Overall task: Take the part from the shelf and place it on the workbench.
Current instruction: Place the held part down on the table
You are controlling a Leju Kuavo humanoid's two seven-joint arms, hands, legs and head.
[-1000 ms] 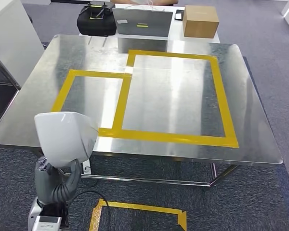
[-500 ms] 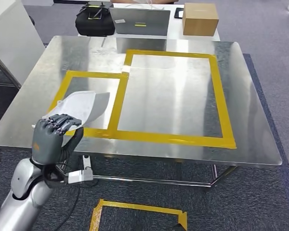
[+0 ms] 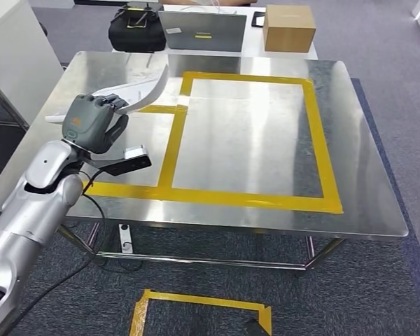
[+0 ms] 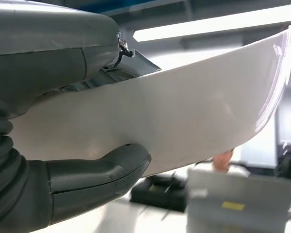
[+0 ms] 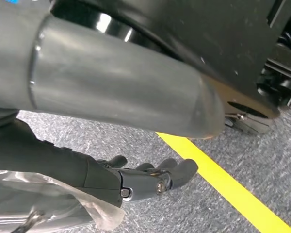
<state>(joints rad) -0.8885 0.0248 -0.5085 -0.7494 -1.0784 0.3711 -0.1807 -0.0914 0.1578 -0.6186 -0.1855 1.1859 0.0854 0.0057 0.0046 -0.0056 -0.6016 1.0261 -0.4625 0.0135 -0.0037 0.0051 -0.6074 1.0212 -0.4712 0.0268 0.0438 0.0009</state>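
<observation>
Left hand [image 3: 92, 122] gripped the curved white part [image 3: 139, 91], held above the steel desk [image 3: 239, 133] over its smaller yellow-taped square. Up close, the thumb [image 4: 100, 174] pressed the part's face. Right hand [image 5: 144, 179] hung near the carpet, fingers loosely apart, holding nothing.

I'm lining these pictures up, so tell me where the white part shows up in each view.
Head view: white part upper left, above the workbench, held by the left hand.
Left wrist view: it spans the picture, with the thumb under it.
Right wrist view: not in it; the right hand hangs over carpet.
Shared landmark: the grey laptop, blurred beyond the part in the wrist view.
</observation>
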